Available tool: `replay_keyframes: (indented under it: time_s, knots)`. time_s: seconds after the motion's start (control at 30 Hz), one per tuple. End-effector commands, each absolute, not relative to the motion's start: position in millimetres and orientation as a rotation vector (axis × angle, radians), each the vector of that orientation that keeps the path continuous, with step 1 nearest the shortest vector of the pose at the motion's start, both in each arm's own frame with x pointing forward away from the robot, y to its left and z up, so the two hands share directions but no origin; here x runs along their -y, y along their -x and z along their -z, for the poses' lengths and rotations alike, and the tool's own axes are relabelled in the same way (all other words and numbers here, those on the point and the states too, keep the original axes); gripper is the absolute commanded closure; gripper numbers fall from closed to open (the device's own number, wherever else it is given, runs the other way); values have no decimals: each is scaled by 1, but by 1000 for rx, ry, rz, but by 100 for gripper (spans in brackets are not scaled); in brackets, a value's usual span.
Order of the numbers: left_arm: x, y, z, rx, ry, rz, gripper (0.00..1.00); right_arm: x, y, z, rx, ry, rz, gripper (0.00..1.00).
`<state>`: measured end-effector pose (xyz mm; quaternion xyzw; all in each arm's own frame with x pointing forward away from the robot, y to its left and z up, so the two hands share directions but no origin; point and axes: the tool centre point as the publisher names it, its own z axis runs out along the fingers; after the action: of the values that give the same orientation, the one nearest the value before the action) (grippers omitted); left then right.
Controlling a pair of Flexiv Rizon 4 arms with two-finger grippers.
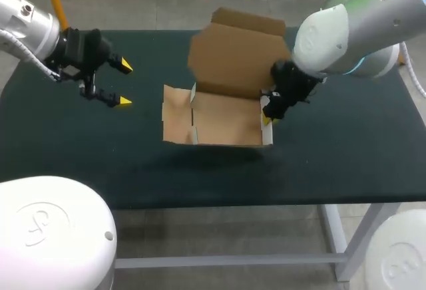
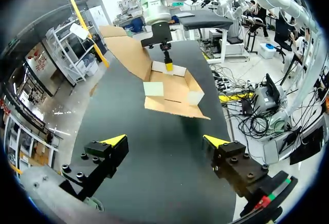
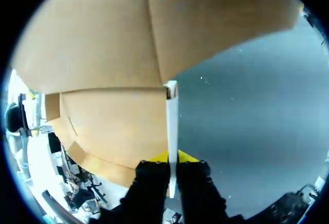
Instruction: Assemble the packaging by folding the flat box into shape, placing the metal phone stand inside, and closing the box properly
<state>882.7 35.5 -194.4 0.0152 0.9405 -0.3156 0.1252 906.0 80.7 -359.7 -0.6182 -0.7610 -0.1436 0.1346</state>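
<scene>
A brown cardboard box stands half folded in the middle of the dark table, its lid raised at the back and a side flap spread to the left. My right gripper is shut on the box's white right side wall, one finger on each face. In the left wrist view the box lies ahead of my left gripper, with the right gripper at its far wall. My left gripper hangs open left of the box, nothing between its fingers. No phone stand is visible.
The dark table top runs wide on both sides of the box, with its front edge close below it.
</scene>
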Motion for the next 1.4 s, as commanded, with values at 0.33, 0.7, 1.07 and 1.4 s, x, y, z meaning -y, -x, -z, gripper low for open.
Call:
replay_keyframes:
  time_s: [0.33, 0.7, 1.07, 1.4]
  knots:
    - [-34, -886, 202, -2773, -35, 950, 0, -84, -906, 360, 2196, 1803, 314, 100]
    - [-41, -878, 219, -2815, -4, 982, 0, -92, -895, 374, 2121, 1918, 79, 100]
    - [-36, -875, 237, -2869, -18, 978, 0, -91, -895, 386, 2065, 1931, -129, 100]
    - [-36, -871, 250, -2885, -5, 986, 0, -93, -894, 393, 2027, 1962, -270, 100]
